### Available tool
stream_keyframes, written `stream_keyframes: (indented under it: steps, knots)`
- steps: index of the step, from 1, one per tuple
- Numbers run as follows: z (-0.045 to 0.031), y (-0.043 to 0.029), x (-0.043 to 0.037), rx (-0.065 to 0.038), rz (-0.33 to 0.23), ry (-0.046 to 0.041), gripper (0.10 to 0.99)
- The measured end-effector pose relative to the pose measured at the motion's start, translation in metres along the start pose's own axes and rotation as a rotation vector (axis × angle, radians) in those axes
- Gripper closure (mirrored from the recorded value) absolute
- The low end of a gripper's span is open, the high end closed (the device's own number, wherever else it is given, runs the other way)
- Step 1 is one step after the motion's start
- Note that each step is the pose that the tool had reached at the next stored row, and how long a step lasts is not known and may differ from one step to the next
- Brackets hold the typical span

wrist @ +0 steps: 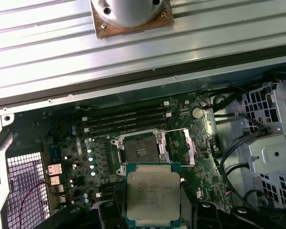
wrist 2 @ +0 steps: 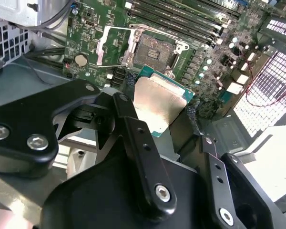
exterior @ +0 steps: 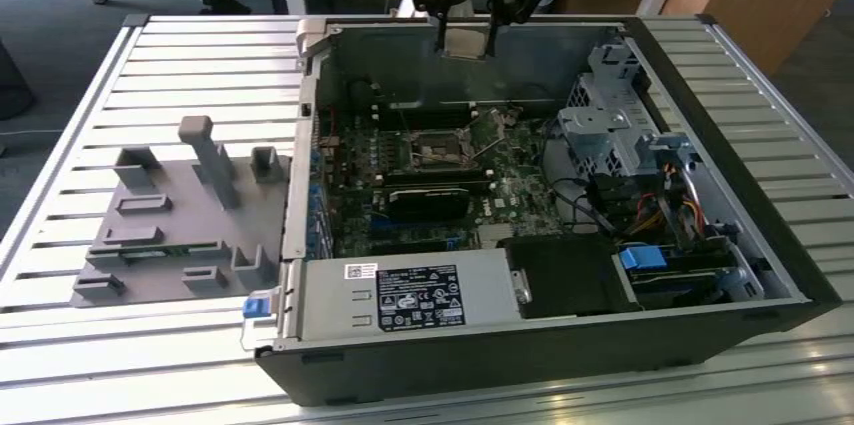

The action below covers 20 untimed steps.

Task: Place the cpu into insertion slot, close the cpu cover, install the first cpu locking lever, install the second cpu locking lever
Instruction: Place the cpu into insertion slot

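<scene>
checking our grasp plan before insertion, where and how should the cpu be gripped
By two opposite thin edges, closing in from its sides, as the gripper holds it now. The cpu is a flat square with a metal face and green border, so an edge pinch probably leaves its underside free for the open insertion slot.

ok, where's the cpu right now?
The cpu is gripped in the claw, hovering by the far wall of the computer case in the exterior view, clear of the empty insertion slot on the motherboard below.
</scene>
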State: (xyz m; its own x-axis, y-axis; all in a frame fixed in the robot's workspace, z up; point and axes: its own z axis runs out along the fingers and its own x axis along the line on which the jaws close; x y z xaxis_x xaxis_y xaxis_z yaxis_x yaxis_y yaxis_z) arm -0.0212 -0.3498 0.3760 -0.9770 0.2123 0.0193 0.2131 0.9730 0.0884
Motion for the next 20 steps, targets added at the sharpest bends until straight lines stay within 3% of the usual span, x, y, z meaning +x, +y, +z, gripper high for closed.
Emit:
stream_keyframes:
  steps: [20]
  knots:
    - [0.0006,-0.0001,0.0,-0.002,0.096,-0.0086,0.545]
